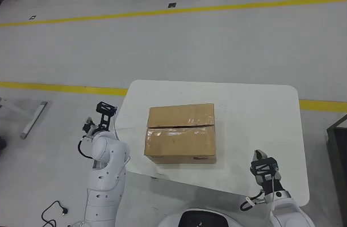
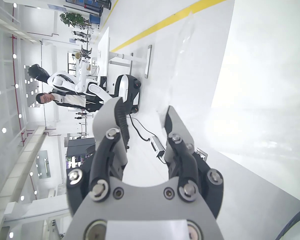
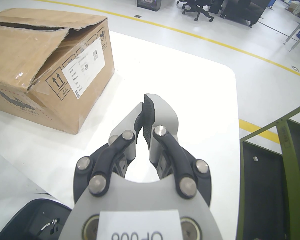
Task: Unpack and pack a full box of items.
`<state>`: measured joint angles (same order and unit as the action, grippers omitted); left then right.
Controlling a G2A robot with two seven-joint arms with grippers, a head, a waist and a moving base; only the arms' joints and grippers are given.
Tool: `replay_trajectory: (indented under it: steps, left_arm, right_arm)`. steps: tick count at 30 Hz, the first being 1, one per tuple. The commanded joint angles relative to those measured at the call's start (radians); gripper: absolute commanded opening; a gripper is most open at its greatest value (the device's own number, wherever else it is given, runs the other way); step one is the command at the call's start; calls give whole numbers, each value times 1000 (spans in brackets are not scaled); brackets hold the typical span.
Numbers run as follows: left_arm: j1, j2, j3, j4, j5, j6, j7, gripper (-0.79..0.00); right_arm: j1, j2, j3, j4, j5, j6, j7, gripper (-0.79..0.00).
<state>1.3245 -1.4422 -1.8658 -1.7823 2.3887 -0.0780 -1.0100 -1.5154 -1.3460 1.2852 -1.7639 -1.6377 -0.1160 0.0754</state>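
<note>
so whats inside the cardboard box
Cannot tell. The cardboard box has its top flaps folded down, one sagging; only a dark slit shows between them, so any contents are covered.

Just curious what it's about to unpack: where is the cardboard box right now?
In the top view the cardboard box sits near the middle of the white table, left of the right gripper.
</note>
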Motion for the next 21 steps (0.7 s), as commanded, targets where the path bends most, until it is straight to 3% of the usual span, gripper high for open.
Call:
replay_trajectory:
  steps: [1, 11, 16, 21]
  left_arm:
    - [2, 1, 4, 5, 41, 3, -7, 0]
    - [19, -2, -55, 9, -28, 26, -14, 0]
    - [29, -4, -103, -22, -132, 39, -18, 0]
    - [35, -10, -170, -80, -345, 55, -21, 0]
  right_arm:
    - [-4, 1, 1, -2, 1, 0, 0, -785]
    - [-20, 4, -5, -14, -3, 2, -4, -785]
    - [-27, 5, -5, -16, -4, 4, -4, -785]
    - [-35, 7, -1, -19, -2, 5, -6, -779]
